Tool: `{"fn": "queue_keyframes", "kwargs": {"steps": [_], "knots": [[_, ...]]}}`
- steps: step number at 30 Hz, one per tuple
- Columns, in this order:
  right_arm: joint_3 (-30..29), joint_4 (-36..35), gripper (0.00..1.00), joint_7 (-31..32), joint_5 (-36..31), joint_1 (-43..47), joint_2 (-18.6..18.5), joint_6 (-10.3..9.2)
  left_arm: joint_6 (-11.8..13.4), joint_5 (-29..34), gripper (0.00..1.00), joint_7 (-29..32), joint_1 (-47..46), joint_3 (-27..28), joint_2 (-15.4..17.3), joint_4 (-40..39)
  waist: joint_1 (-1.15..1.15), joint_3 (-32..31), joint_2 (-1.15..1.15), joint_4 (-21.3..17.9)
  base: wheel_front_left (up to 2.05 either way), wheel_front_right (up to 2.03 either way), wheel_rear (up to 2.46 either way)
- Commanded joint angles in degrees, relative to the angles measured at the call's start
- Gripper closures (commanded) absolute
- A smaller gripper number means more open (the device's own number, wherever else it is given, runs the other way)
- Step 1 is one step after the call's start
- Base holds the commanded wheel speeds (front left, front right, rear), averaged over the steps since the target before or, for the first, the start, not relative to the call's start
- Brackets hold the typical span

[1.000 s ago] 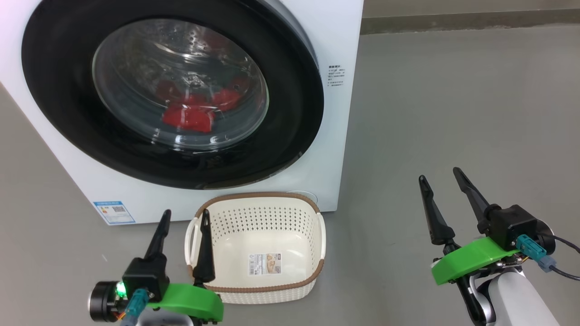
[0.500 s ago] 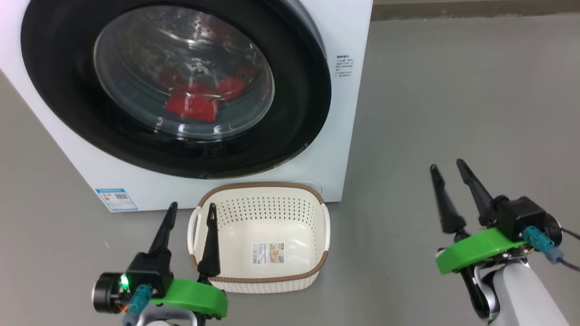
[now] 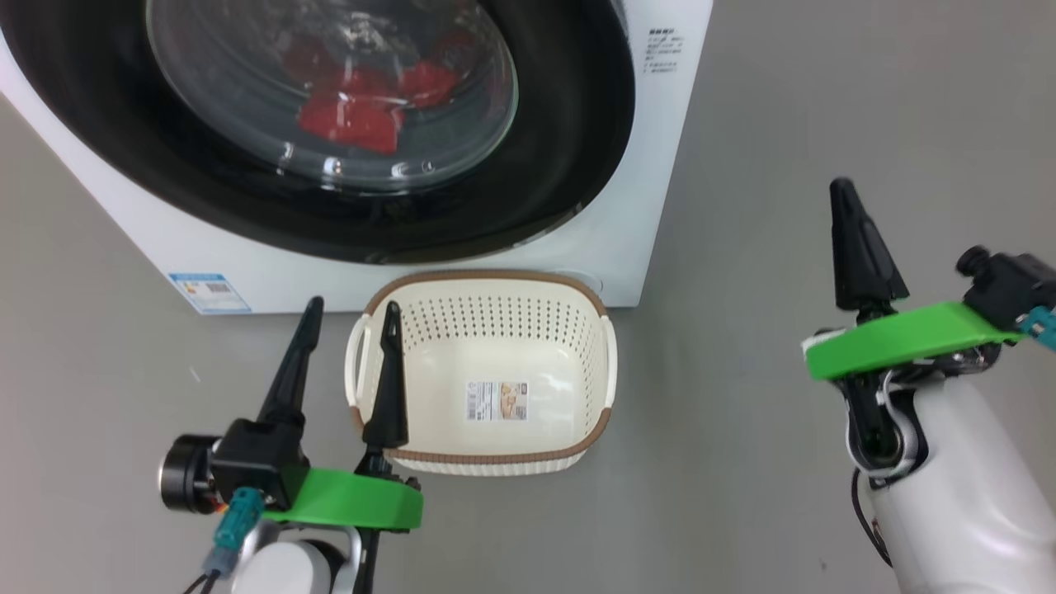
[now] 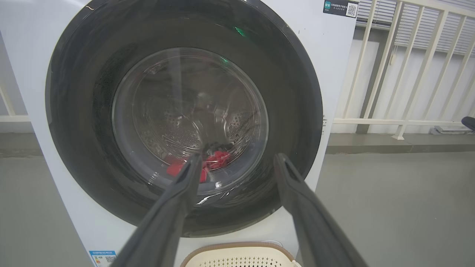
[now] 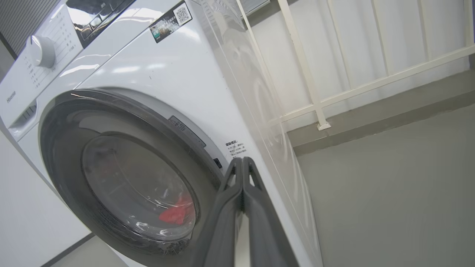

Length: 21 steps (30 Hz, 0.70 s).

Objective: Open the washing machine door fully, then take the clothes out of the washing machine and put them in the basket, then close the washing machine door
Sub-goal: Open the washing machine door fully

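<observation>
The white washing machine (image 3: 660,157) fills the upper left of the head view, its round black door (image 3: 569,132) shut against the front. Red clothes (image 3: 351,115) lie inside, seen through the glass window. The cream basket (image 3: 487,462) stands empty on the floor just before the machine. My left gripper (image 3: 351,318) is open beside the basket's left handle. Over bare floor right of the machine, my right gripper (image 3: 841,194) is shut on nothing. In the right wrist view its fingertips (image 5: 243,161) point at the machine's front right edge (image 5: 237,122), beside the door (image 5: 66,178).
Grey floor (image 3: 784,124) spreads right of the machine. A white railing (image 5: 315,107) and a raised ledge run behind it. A blue label sticker (image 3: 208,291) marks the machine's lower left front.
My right gripper has shut, turning towards the machine. The head camera has tilted down, so the machine and basket sit higher in the head view. The left gripper stays open.
</observation>
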Motion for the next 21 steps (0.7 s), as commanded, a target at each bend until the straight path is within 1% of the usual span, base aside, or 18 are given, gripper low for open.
{"fn": "queue_keyframes", "kwargs": {"steps": [1, 4, 7, 10, 16, 21], "knots": [[1.6, -0.9, 1.00, -0.4, 2.7, -2.2, 0.1, 0.03, -0.2, 0.4, 0.00, -0.7, -2.1, 1.5, 0.9, -2.1, 0.00, 2.0, 0.00, 0.8, 0.00, 0.00, 0.00], [2.3, 0.4, 1.00, -0.4, 10.8, -5.3, 0.1, 0.03, -0.2, 0.5, 0.00, -0.7, -2.5, 1.6, 0.9, -3.4, 0.00, 3.4, 0.00, 1.1, 0.00, 0.00, 0.00], [3.1, 1.9, 1.00, -0.3, 14.5, -8.7, 0.1, 0.03, -0.1, 1.3, 0.00, -0.7, -2.9, 1.7, 0.9, -4.3, 0.00, 4.8, 0.00, 1.3, 0.00, 0.00, 0.00], [3.3, 2.9, 1.00, 1.0, 18.2, -11.7, 0.1, 0.03, 0.0, 1.8, 0.00, -0.7, -3.2, 1.6, 0.9, -5.5, 0.00, 6.0, 0.00, 1.6, 0.00, 0.00, 0.00], [2.6, 3.2, 1.00, 7.0, 27.7, -16.3, 0.1, 0.03, 0.4, 0.4, 0.00, -0.7, -3.5, 0.7, 0.9, -7.6, 0.00, 8.3, 0.00, 2.3, 0.00, 0.00, 0.00], [1.1, 3.2, 1.00, 13.3, 35.3, -19.8, -0.1, 0.03, 1.0, -0.5, 0.00, -0.7, -4.2, -0.3, 0.9, -10.4, 0.00, 10.5, 0.00, 3.1, 0.00, 0.00, 0.00]]}}
